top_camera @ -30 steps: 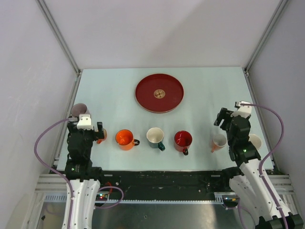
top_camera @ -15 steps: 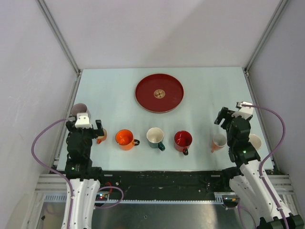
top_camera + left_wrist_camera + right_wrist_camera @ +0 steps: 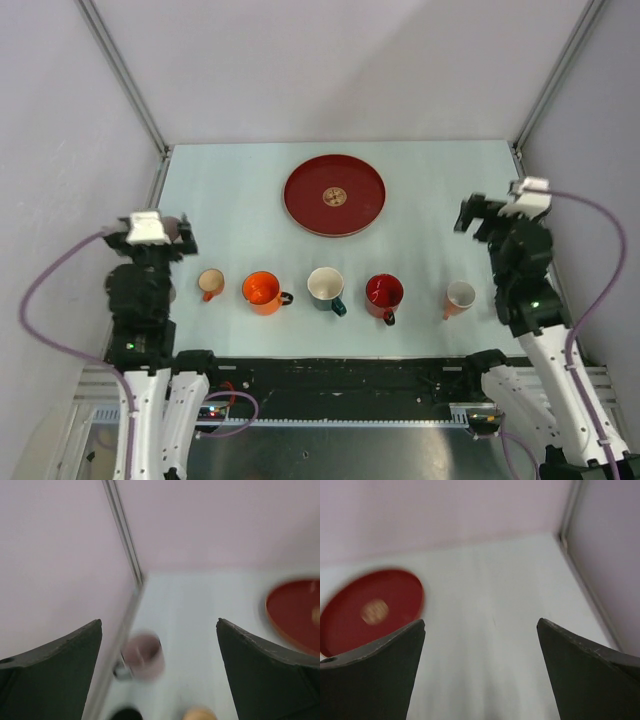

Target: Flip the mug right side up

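- The mug (image 3: 460,296), white inside and orange outside, stands mouth up at the right end of a row along the near edge of the table (image 3: 420,200). By that look the turning is done.
- The right gripper (image 3: 481,622) hangs well clear of it, up toward the far right of the table, jaws wide apart with nothing between them. That reads as a let-go and pull-back, leaving the mug to stand on its own.
- The left gripper (image 3: 157,624) is likewise spread and empty, moving at the left edge over a pink mug (image 3: 144,655). Blur hides which way up that one sits.
- The rest of the row, a tan mug (image 3: 210,283), an orange mug (image 3: 262,292), a white mug (image 3: 326,286) and a red mug (image 3: 384,293), all show open mouths. A red plate (image 3: 334,194) lies behind them, well apart.
- A second ago the right gripper hung lower, beyond the mug; it has since risen and swung away.
- The left gripper was then well above the table, partly hiding the tan mug. It has now drawn back to the left, and that mug shows whole.
- A pale cup visible a second ago at the right edge is now hidden behind the right arm.
- No mug in the row has shifted.
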You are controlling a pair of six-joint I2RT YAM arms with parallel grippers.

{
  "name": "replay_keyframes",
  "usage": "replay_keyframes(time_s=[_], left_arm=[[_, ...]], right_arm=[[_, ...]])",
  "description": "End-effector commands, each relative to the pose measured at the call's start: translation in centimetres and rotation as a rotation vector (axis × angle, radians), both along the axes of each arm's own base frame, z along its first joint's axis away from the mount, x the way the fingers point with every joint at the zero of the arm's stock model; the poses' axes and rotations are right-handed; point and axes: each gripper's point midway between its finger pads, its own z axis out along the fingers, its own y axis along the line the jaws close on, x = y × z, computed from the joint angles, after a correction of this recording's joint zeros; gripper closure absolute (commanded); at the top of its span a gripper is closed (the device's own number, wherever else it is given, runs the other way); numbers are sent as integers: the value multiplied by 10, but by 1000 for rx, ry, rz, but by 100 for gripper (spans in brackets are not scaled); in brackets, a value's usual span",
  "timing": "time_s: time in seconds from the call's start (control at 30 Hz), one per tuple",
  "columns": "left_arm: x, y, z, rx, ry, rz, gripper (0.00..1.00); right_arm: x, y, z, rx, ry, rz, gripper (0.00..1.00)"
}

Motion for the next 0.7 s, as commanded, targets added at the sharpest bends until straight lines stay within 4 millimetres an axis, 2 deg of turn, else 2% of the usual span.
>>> replay_keyframes(time_s=[0.0, 0.03, 0.1, 0.13, 0.2, 0.3, 0.37, 0.47, 0.53, 0.67], left_arm=[[-48, 4, 214, 139, -542, 38, 0], [-64, 1, 250, 166, -624, 34, 0], [-95, -7, 310, 215, -778, 14, 0], [-112, -12, 336, 238, -857, 3, 0], [-135, -22, 363, 293, -952, -27, 0], [-142, -28, 370, 315, -985, -52, 0], [-136, -24, 360, 269, -967, -47, 0], [-108, -14, 319, 163, -830, -30, 0], [-84, -11, 278, 103, -695, -33, 0], [-45, -6, 178, -50, -419, -21, 0]], right_arm=[[-10, 11, 156, -39, -288, 94, 0], [-16, 13, 187, -43, -342, 111, 1], [-30, 19, 233, -52, -436, 157, 0], [-37, 23, 249, -58, -475, 189, 0], [-52, 29, 276, -59, -558, 238, 0], [-62, 32, 288, -53, -606, 261, 1], [-57, 31, 280, -49, -583, 248, 1], [-38, 28, 246, -42, -472, 210, 1], [-27, 27, 216, -27, -382, 191, 0], [-11, 26, 147, 9, -226, 154, 0]])
